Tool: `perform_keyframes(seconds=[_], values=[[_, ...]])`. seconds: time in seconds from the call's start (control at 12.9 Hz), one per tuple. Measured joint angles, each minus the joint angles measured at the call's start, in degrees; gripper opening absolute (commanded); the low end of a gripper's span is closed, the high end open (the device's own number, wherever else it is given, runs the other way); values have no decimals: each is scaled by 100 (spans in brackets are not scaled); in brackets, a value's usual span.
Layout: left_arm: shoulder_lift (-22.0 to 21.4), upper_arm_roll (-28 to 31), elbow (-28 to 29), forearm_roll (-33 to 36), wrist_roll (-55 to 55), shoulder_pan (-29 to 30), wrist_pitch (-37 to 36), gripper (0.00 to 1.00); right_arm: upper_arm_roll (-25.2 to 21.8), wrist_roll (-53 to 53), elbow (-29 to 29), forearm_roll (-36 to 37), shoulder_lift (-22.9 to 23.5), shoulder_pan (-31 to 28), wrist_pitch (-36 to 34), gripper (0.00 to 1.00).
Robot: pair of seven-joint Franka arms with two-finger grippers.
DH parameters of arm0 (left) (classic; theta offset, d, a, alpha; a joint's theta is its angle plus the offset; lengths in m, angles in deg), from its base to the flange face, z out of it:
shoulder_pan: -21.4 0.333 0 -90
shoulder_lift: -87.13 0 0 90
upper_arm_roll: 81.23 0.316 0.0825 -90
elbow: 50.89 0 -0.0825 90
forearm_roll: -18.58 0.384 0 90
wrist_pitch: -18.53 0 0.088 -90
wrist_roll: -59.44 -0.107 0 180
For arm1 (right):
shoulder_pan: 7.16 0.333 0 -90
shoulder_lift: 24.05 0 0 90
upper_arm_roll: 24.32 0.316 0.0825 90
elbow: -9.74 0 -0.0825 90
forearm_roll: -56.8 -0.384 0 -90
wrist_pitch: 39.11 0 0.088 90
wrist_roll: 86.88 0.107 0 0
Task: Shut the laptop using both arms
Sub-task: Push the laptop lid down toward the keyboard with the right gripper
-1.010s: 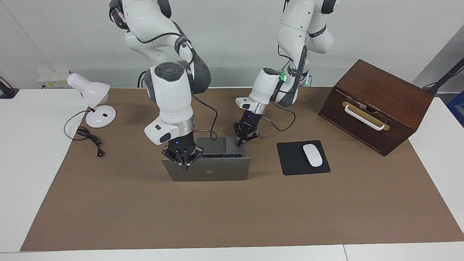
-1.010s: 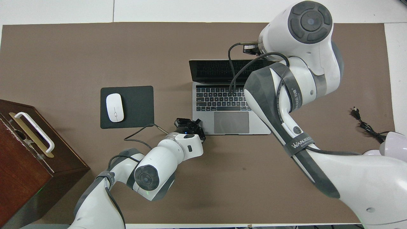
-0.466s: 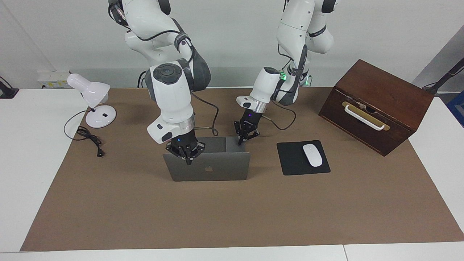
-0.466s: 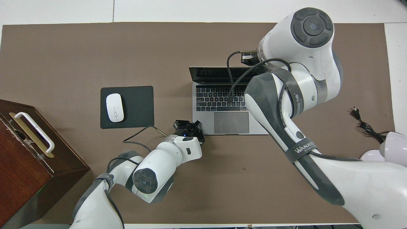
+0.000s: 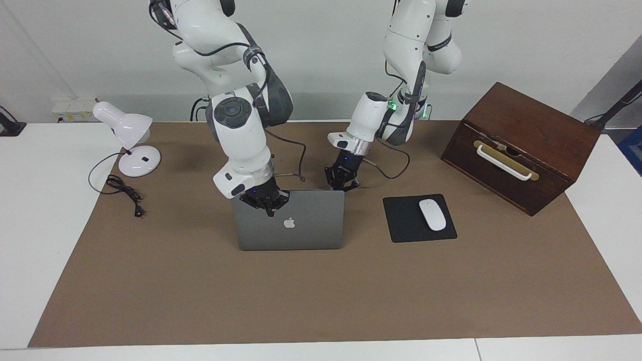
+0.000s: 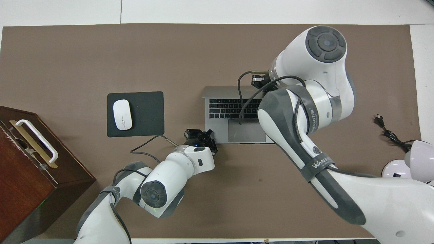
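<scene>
- Clock read on the overhead view, twelve farthest from the robots, centred on the laptop (image 6: 234,108).
- At nine o'clock, just beside it: black mouse pad (image 5: 406,228) with a white mouse (image 5: 432,214) on top.
- Further out at about eight o'clock, at the left arm's end of the worktop (image 5: 30,225): tilted wooden box (image 5: 526,135) with a white handle.
- At about four o'clock, at the right arm's end: white desk lamp (image 5: 128,133), with its loose black cord (image 5: 123,188) trailing onto the brown mat (image 5: 321,301).
- Nothing of these touching the laptop; only the right arm's own bulk and cable hanging over the keyboard in the overhead view.
- Laptop mid-mat, still open, with the lid standing steeply and the logo side turned away from the robots.
- Right tool (image 5: 270,208): fingertips together, holding nothing, pressed against the lid near its top edge.
- Left tool (image 5: 342,184): fingertips together, empty, at the base's seven o'clock corner; contact hidden by the lid's edge.
- Against a second ago: lid then leaning far back with the screen showing from overhead, now swung up toward the robots, with the screen out of sight and the top key rows covered.
- Right tool carried toward six o'clock along with the lid's edge.
- Left tool much where it was; base, pad, mouse, box and lamp unmoved.
</scene>
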Motion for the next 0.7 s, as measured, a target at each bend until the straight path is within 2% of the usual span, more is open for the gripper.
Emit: perform_keyframes(seconds=[0.7], values=[[-8, 0, 166, 0, -1, -5, 309, 0, 76, -5, -652, -13, -135, 4, 168, 0]])
